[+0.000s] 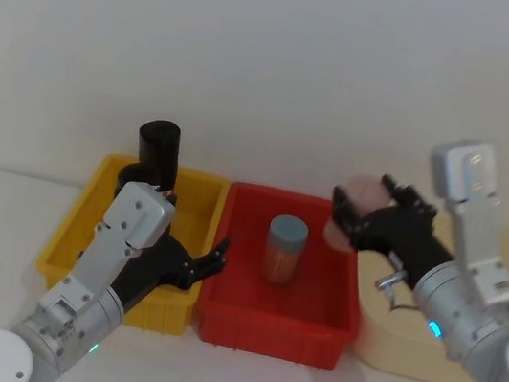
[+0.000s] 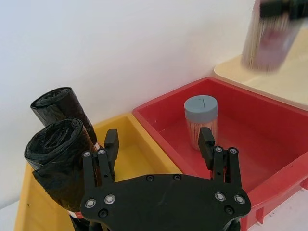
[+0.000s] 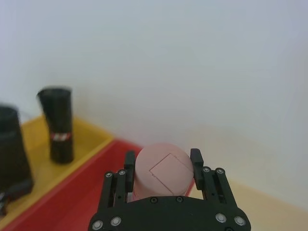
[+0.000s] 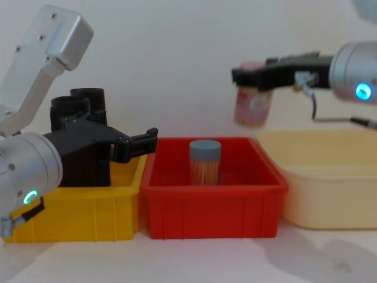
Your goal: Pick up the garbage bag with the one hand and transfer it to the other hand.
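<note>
Garbage bag [image 2: 53, 168] stands upright in the yellow bin [image 1: 67, 244], a black crinkly roll at the bin's front. A second black roll [image 2: 60, 103] stands just behind it, nearer the wall, and this one carries a red-and-white label (seen clearly from the right wrist). The two rolls are close together; I can't tell whether they touch.

Left gripper [image 2: 159, 144], with a green-teal ring on its wrist, hovers over the yellow bin near the rim it shares with the red bin [image 4: 212, 200]. Its fingers are spread wide with nothing between them. One finger is just beside the garbage bag, not clasping it.

Red bin sits directly right of the yellow one, and a grey-lidded jar [image 4: 205, 160] stands upright in its middle.

Right gripper [image 3: 162, 161], with a blue ring, is held up in the air over the red bin's far right corner, pinching a pink-lidded jar [image 4: 252, 106] by its sides. The jar is well above the bins.

Cream tray [image 4: 330, 194] sits right of the red bin; all three rest on the white table [image 4: 194, 259]
</note>
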You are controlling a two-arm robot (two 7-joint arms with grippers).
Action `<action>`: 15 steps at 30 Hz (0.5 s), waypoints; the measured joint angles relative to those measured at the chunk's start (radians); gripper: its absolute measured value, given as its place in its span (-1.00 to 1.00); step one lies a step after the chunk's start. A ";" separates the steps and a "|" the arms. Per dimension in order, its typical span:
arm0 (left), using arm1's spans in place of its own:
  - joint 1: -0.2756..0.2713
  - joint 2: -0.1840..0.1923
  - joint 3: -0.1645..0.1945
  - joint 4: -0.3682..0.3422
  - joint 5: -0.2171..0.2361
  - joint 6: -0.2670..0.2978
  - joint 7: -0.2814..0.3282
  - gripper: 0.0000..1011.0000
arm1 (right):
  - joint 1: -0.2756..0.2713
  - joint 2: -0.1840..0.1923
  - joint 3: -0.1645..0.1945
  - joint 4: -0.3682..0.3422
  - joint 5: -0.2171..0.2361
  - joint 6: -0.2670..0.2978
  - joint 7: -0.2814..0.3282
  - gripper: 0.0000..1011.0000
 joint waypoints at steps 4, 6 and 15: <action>0.000 0.000 0.000 0.000 0.000 0.000 0.000 0.98 | 0.007 0.003 0.032 -0.022 0.004 -0.009 -0.012 0.34; 0.000 0.000 0.000 0.000 0.000 0.000 0.000 0.98 | 0.009 0.006 0.052 -0.031 0.006 -0.011 -0.019 0.34; 0.000 0.000 0.000 0.000 0.000 0.000 0.000 0.98 | -0.001 0.025 0.107 -0.040 0.006 0.010 -0.038 0.34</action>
